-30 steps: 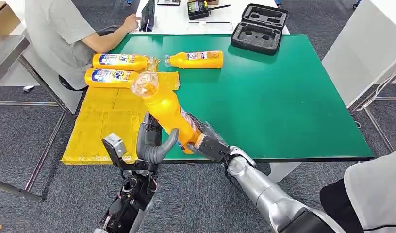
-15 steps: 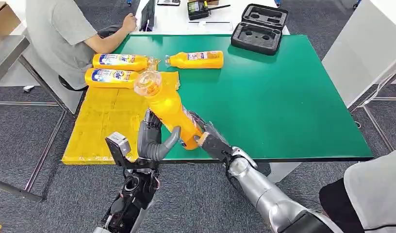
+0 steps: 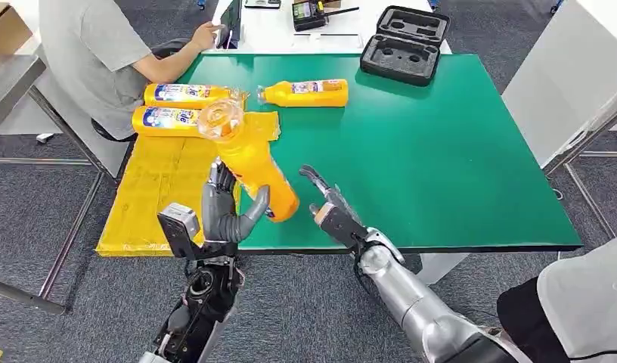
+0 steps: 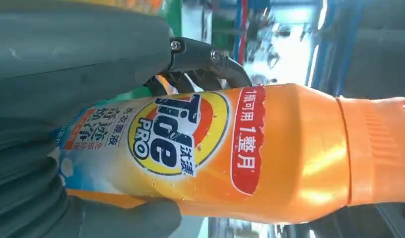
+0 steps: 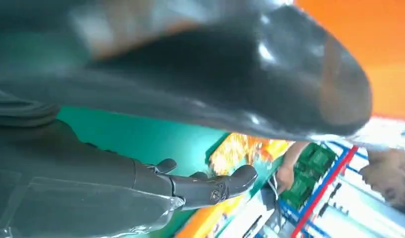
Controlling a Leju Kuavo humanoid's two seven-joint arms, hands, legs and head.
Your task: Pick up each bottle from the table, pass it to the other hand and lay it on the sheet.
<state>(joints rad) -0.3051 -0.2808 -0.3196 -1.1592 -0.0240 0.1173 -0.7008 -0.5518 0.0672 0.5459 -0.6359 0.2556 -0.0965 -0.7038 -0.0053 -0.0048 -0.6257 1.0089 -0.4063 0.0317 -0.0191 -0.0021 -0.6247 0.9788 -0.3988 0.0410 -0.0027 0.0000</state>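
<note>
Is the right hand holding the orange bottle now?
No, the right hand is open beside the orange bottle, which the left hand grips.

Bottle (image 4: 270, 153) cap end cut off

Four bottles (image 3: 249, 162), one sheet (image 3: 158, 193)

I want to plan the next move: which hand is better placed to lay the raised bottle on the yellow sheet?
The left hand. It grips the bottle right beside the sheet, while the right hand is open and apart from it.
</note>
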